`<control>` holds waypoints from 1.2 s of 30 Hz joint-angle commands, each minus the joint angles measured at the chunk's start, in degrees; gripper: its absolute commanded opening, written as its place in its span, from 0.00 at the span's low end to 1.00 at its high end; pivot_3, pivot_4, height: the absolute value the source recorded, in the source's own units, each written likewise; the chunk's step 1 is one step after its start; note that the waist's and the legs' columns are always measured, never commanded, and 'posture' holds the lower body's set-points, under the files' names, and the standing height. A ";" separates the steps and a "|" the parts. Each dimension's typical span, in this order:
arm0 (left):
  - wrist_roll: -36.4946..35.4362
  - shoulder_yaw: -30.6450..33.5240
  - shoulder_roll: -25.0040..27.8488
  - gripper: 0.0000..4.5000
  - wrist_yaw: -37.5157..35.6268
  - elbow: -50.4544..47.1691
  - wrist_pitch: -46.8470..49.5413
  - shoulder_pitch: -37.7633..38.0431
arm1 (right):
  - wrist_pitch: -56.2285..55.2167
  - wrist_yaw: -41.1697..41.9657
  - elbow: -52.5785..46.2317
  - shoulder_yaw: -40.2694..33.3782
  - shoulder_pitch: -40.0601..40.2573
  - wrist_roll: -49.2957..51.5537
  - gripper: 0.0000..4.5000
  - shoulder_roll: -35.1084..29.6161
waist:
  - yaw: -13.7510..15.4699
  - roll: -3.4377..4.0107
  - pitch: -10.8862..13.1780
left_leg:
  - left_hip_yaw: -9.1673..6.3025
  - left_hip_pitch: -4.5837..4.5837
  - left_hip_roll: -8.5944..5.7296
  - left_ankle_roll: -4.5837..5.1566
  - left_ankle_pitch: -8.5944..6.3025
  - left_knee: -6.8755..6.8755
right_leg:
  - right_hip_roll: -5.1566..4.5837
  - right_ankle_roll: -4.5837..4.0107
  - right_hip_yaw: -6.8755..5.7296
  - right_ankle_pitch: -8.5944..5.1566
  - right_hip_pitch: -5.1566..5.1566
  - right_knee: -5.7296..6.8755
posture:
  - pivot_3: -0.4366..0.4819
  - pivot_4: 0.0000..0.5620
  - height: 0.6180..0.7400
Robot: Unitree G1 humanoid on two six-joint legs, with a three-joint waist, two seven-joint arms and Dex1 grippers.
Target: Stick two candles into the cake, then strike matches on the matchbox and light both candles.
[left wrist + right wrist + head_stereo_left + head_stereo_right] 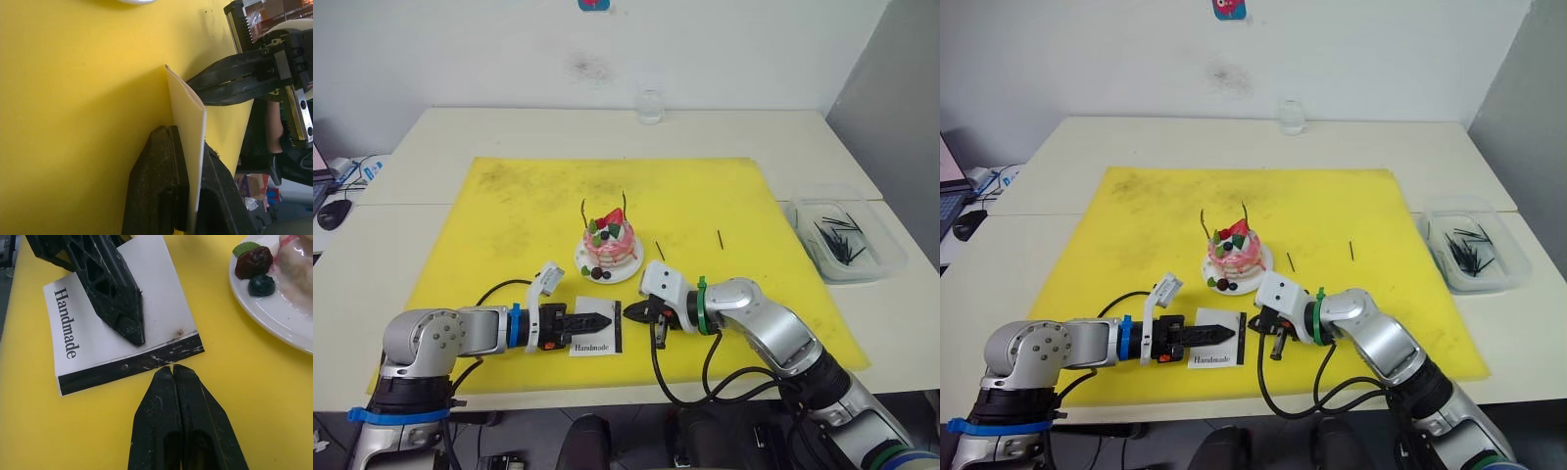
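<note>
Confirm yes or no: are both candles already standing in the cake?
Yes. Two thin candles rise upright from the top of the cake, one on each side of the strawberry.

Counted: two candles (583,211) (624,204) stood in one cake (609,245); two matches (660,251) (720,238) lay right of it; one matchbox (597,335) before it.

bright, even light | soft short shadows | no glare | near fingers blurred
</note>
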 commanded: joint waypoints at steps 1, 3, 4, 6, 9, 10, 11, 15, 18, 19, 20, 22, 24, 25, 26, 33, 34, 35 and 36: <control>1.15 -1.34 0.38 0.00 0.72 -0.12 1.31 2.21 | 0.77 -0.83 -3.39 -2.44 0.34 1.36 0.00 0.00 | 0.00 0.00 0.00 | 0.01 0.00 0.00 0.00 0.00 0.00 | 0.00 0.00 0.01 0.00 0.00 0.00 | 0.48 0.27 1.00; 0.45 -0.21 0.16 0.00 0.85 -0.42 1.40 2.13 | 0.94 -1.15 -4.20 -3.45 0.51 1.57 0.00 -0.27 | -0.03 0.00 0.00 | 0.02 0.00 0.00 0.00 0.00 0.00 | 0.00 0.00 0.02 0.00 0.00 -0.01 | 0.48 0.27 1.00; -0.11 0.70 0.06 0.00 0.86 -0.79 1.39 2.00 | 0.74 -1.43 -4.78 -4.42 0.46 1.80 0.00 -0.46 | -0.02 0.00 0.00 | 0.02 0.00 0.00 0.00 0.00 -0.01 | 0.00 0.00 0.02 0.00 -0.01 -0.01 | 0.48 0.27 1.00; -1.73 2.78 0.66 0.00 0.02 -2.72 0.98 1.86 | -0.07 -2.19 -6.24 -8.14 0.08 2.87 0.00 -0.71 | -0.05 0.00 0.01 | 0.02 -0.01 0.00 0.00 0.00 -0.03 | 0.01 0.00 0.02 0.00 -0.03 -0.01 | 0.48 0.27 1.00; -4.40 5.78 1.42 0.00 -0.57 -5.65 0.86 2.04 | -0.17 -2.05 -8.24 -12.29 0.25 4.19 0.00 -2.71 | -0.04 -0.01 0.01 | 0.01 -0.04 0.01 0.00 0.00 -0.03 | 0.01 0.00 0.01 0.00 -0.06 -0.01 | 0.48 0.27 1.00; -5.31 6.77 1.81 0.00 -0.77 -6.86 0.73 2.36 | -0.77 -2.05 -8.81 -13.58 0.72 4.27 0.00 -3.60 | -0.02 -0.03 0.02 | 0.00 -0.06 0.02 0.00 0.00 -0.03 | 0.01 0.00 -0.01 0.00 -0.06 -0.01 | 0.48 0.27 1.00; -6.27 7.86 2.09 0.00 -0.73 -7.82 0.85 2.64 | -1.66 -2.24 -9.30 -14.46 1.27 4.05 0.00 -4.46 | -0.01 -0.03 0.03 | -0.01 -0.09 0.01 0.00 0.00 -0.03 | 0.01 0.00 -0.02 0.00 -0.07 -0.03 | 0.48 0.27 1.00; -10.29 12.23 3.66 0.00 -0.67 -10.17 1.56 3.97 | -2.95 -7.28 -10.70 -17.10 4.01 3.26 0.09 -3.30 | -0.09 -0.03 0.03 | 0.00 -0.10 0.01 0.00 0.00 -0.03 | 0.00 0.00 0.00 -0.01 -0.09 -0.04 | 0.48 0.27 1.00; -11.45 13.76 5.45 0.00 -1.01 -11.08 1.15 5.69 | -7.62 -13.47 -10.55 -16.16 7.09 -0.45 0.30 -0.39 | -0.12 -0.03 0.03 | -0.01 -0.09 0.02 0.00 0.00 -0.04 | 0.02 -0.01 0.00 -0.01 -0.11 -0.02 | 0.48 0.27 1.00; -11.47 14.16 5.93 0.00 -1.00 -11.11 0.60 6.22 | -9.16 -15.87 -10.13 -15.52 8.24 -2.11 0.38 0.81 | -0.12 -0.03 0.03 | -0.01 -0.09 0.01 0.00 0.00 -0.04 | 0.03 -0.01 -0.01 -0.01 -0.12 -0.02 | 0.48 0.27 1.00; -11.49 14.67 6.14 0.00 -0.67 -10.85 0.07 6.50 | -11.64 -18.59 -9.31 -14.98 9.37 -3.94 0.45 2.37 | -0.10 -0.03 0.03 | -0.01 -0.09 0.02 0.00 0.00 -0.04 | 0.02 -0.01 0.00 -0.01 -0.12 -0.01 | 0.48 0.27 1.00; -11.55 15.22 6.43 0.00 -0.18 -10.39 -0.62 6.71 | -13.66 -22.61 -7.36 -14.57 11.02 -5.83 0.45 5.51 | -0.07 -0.02 0.03 | -0.01 -0.10 0.03 -0.01 0.00 -0.05 | 0.01 -0.01 0.00 -0.01 -0.12 -0.02 | 0.48 0.27 1.00; -11.47 15.41 6.41 0.00 0.37 -10.29 -0.76 6.72 | -14.91 -25.33 -5.04 -14.24 11.80 -7.40 0.45 7.56 | -0.08 -0.03 0.03 | 0.00 -0.10 0.03 -0.01 0.00 -0.03 | -0.02 -0.01 0.01 -0.01 -0.12 -0.02 | 0.48 0.27 1.00; -11.45 15.41 6.39 0.00 0.51 -10.28 -0.84 6.72 | -16.04 -26.40 -4.10 -14.20 11.95 -8.27 0.45 8.24 | -0.07 -0.03 0.03 | 0.02 -0.10 0.01 -0.01 0.00 -0.03 | -0.05 -0.01 0.02 -0.01 -0.11 -0.02 | 0.48 0.27 1.00; -11.47 15.25 6.45 0.00 0.45 -10.31 -0.95 6.71 | -17.24 -27.97 -1.84 -14.37 11.51 -8.95 0.45 9.49 | -0.08 -0.03 0.03 | 0.05 -0.10 -0.01 -0.01 0.00 -0.02 | -0.07 0.00 0.04 -0.01 -0.11 -0.02 | 0.48 0.27 1.00; -11.22 14.08 6.59 0.00 0.26 -9.94 -1.66 5.84 | -21.30 -33.15 10.61 -14.45 7.12 -12.28 0.45 14.38 | -0.12 -0.05 0.02 | 0.08 -0.08 0.01 -0.01 0.00 -0.04 | -0.06 -0.03 0.07 -0.01 -0.12 -0.01 | 0.48 0.27 1.00; -11.18 14.02 6.60 0.00 0.24 -9.91 -1.75 5.80 | -21.41 -33.11 11.29 -14.27 6.86 -12.40 0.45 14.79 | -0.12 -0.05 0.02 | 0.07 -0.09 0.02 -0.01 0.00 -0.05 | -0.05 -0.05 0.06 -0.02 -0.12 -0.02 | 0.48 0.27 1.00; -11.15 13.97 6.58 0.00 0.24 -9.98 -1.84 5.86 | -21.63 -33.47 11.75 -14.32 6.75 -12.52 0.45 15.29 | -0.12 -0.05 0.02 | 0.07 -0.11 0.02 -0.01 0.00 -0.06 | -0.06 -0.05 0.06 -0.03 -0.12 -0.02 | 0.48 0.27 1.00; -11.14 13.94 6.56 0.00 0.24 -10.00 -1.91 5.87 | -21.80 -33.83 12.18 -14.52 6.61 -12.37 0.45 15.97 | -0.11 -0.05 0.02 | 0.08 -0.12 0.02 -0.01 0.00 -0.06 | -0.06 -0.06 0.06 -0.03 -0.13 -0.03 | 0.48 0.27 1.00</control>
